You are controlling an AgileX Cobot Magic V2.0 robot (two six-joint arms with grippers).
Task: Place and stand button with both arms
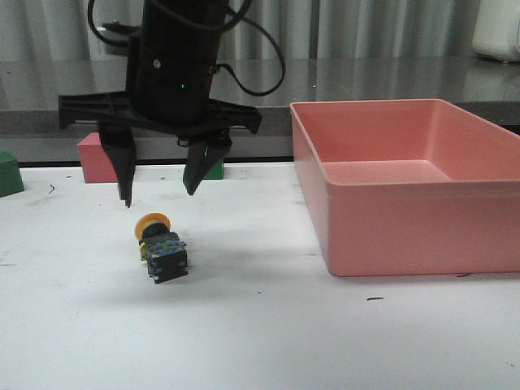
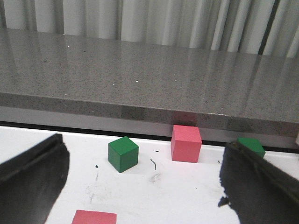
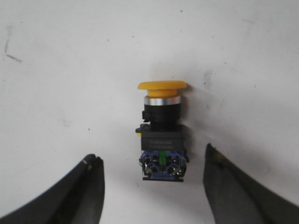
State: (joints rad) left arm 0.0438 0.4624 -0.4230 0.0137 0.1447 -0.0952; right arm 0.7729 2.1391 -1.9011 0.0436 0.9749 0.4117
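The right gripper (image 1: 158,195) hung open above the push-button (image 1: 160,247), which lay on its side on the white table (image 1: 268,341). A skewed closing could roll it (round cap); the left gripper (image 2: 145,186) was open too.

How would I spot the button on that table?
Find the big pink bin; left of it a black gripper hangs open. Just below lies the button on its side, with a yellow cap, black body and blue-grey base, unlike the plain cubes behind.
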